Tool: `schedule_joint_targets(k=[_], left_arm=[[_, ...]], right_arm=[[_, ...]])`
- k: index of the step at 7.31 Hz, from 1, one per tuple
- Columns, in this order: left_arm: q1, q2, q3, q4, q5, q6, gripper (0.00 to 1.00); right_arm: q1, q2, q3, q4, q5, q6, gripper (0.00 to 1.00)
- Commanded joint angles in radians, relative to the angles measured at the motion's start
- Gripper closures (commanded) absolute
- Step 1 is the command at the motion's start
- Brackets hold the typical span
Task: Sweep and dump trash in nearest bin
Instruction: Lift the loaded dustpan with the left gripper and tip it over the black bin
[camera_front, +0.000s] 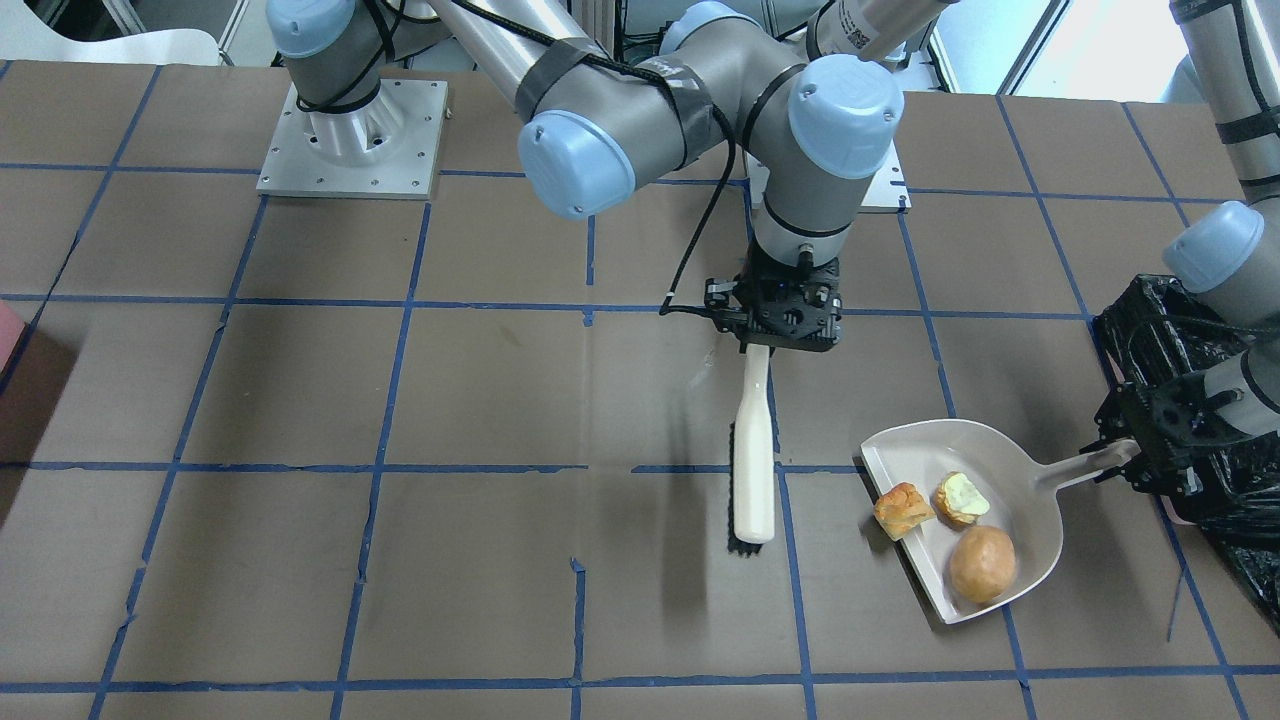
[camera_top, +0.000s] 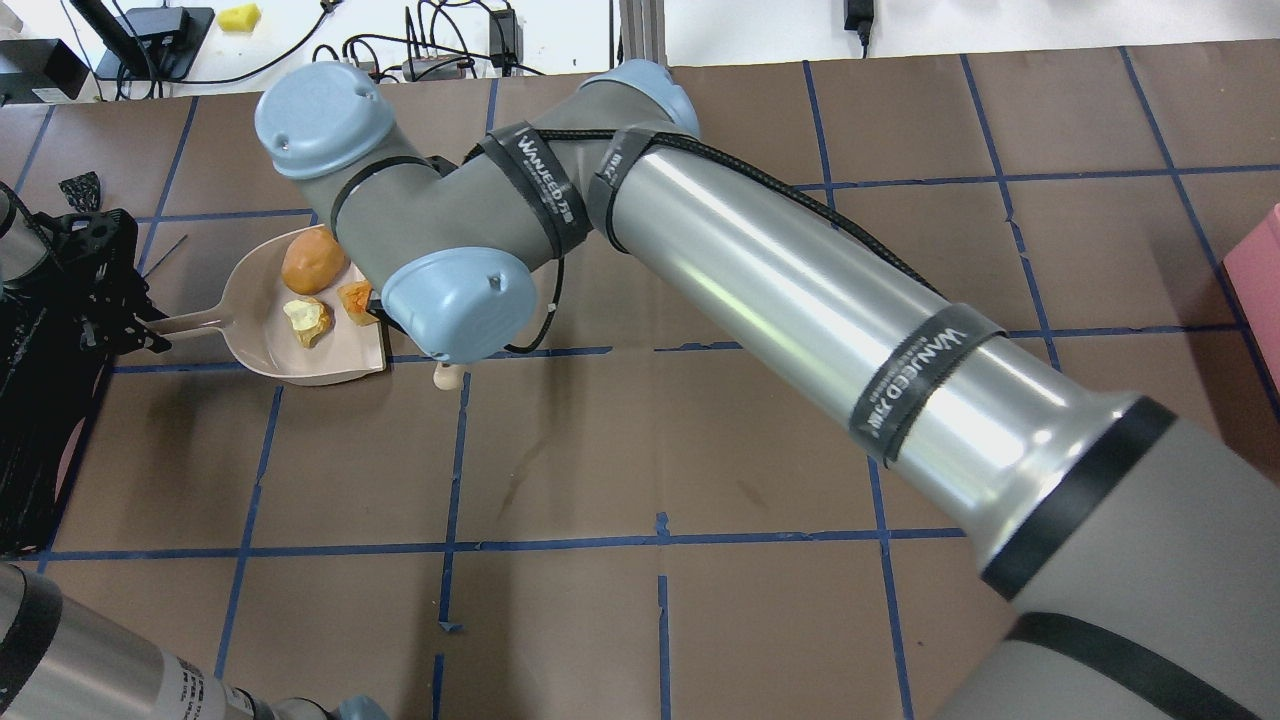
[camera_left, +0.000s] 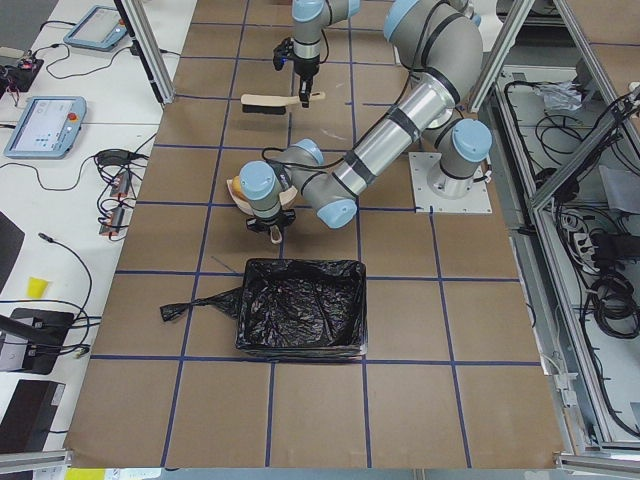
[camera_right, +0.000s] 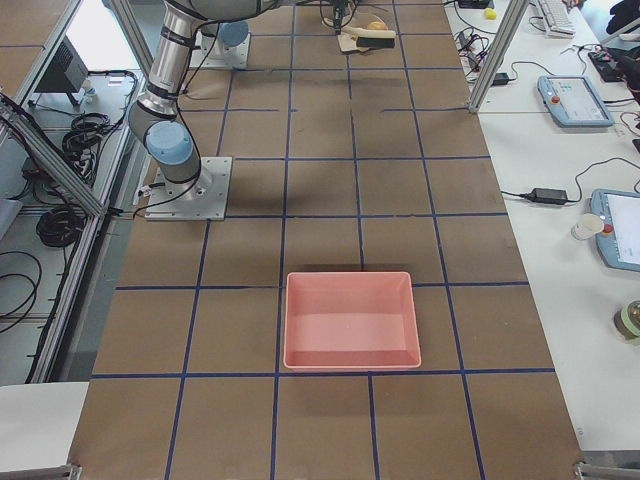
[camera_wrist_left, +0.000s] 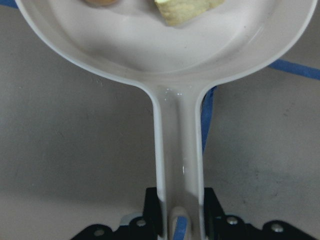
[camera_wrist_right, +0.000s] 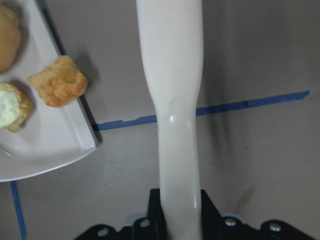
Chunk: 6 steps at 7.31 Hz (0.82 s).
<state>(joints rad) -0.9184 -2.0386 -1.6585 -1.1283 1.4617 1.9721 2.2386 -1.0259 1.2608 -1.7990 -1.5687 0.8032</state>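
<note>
Left pincer (camera_wrist_left: 178, 212) clamped on dustpan (camera_wrist_left: 175, 65) handle, right pincer (camera_wrist_right: 177, 207) clamped on brush (camera_wrist_right: 172, 75); trash (camera_front: 962, 499) inside dustpan

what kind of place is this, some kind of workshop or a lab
Most likely a robotics lab: robot arms bolted to a table marked with a blue tape grid, with teach pendants on side benches.
</note>
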Motion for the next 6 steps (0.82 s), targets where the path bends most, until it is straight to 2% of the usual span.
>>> schedule_joint_targets(k=[1,4,5,6], left_arm=[[0.032,0.018,0.0,-0.03,-0.067,0.002,0.91],[0.114,0.038,0.016,-0.136,-0.233,0.004,0.91],[0.122,0.05,0.028,-0.177,-0.251,0.004,0.92],[0.15,0.069,0.023,-0.189,-0.323,0.004,0.92]], right_arm=[[-0.036,-0.121,0.194,-0.049,-0.008,-0.015,0.77],[-0.031,-0.262,0.392,-0.065,-0.007,-0.018,0.78],[-0.031,-0.281,0.422,-0.066,-0.004,-0.019,0.78],[-0.028,-0.286,0.449,-0.072,0.007,-0.004,0.78]])
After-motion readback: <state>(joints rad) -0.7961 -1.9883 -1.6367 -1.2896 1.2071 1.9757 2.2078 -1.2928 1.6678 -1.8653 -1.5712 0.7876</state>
